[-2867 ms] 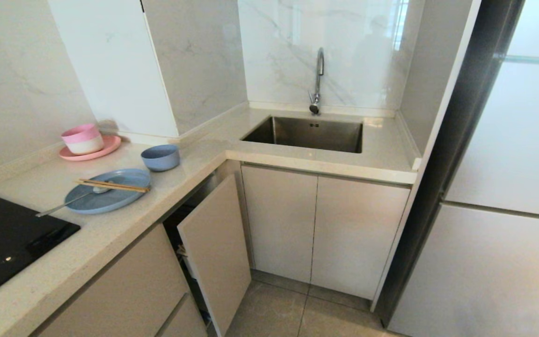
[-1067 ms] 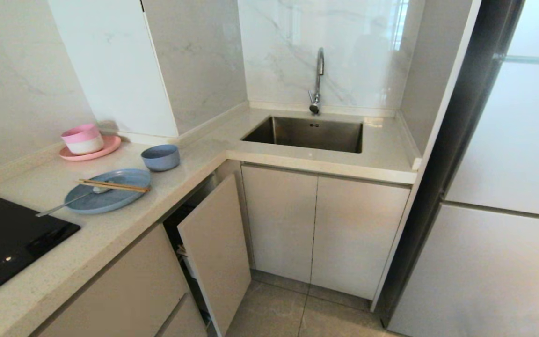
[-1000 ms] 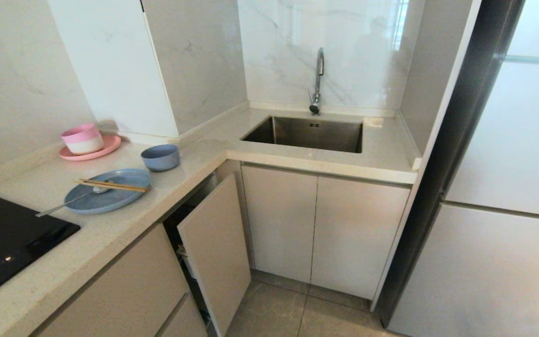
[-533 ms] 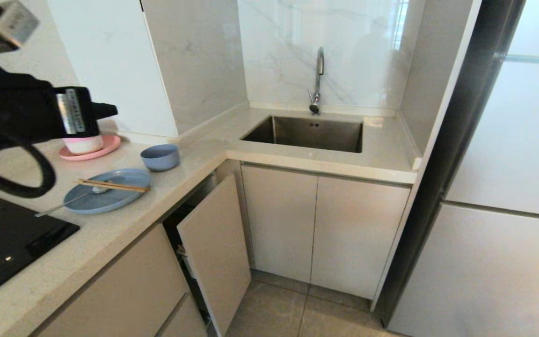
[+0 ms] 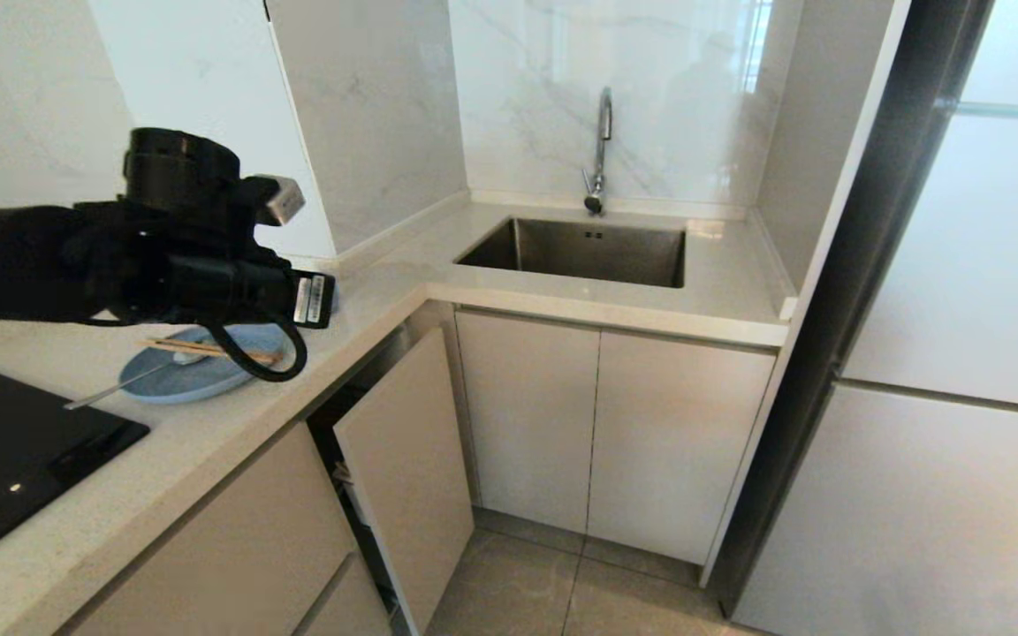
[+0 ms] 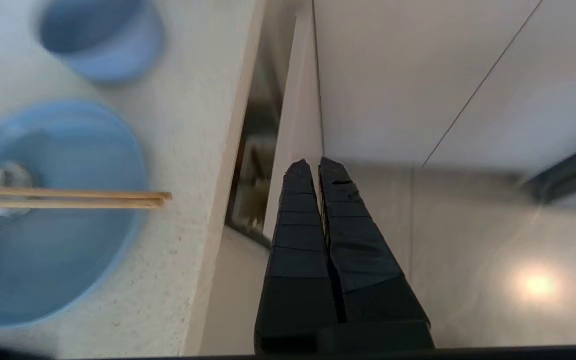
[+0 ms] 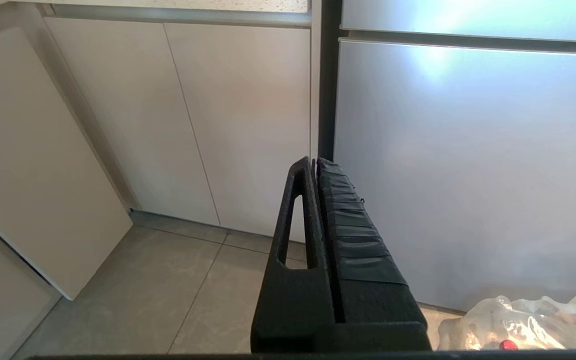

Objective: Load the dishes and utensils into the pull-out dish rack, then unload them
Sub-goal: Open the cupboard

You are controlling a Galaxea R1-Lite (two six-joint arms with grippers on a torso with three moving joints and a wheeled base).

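Left gripper (image 6: 316, 167) empty, fingers pressed together, hanging past the countertop (image 5: 208, 442) edge above the half-open beige front panel (image 5: 407, 473) of the pull-out dish rack. Right gripper (image 7: 315, 162) likewise closed, low beside the cabinets. On the countertop: light-blue plate (image 6: 53, 260), 2 chopsticks (image 6: 68, 198) lying across it, spoon (image 5: 111, 389) partly on it, light-blue bowl (image 6: 100, 40) just beside.
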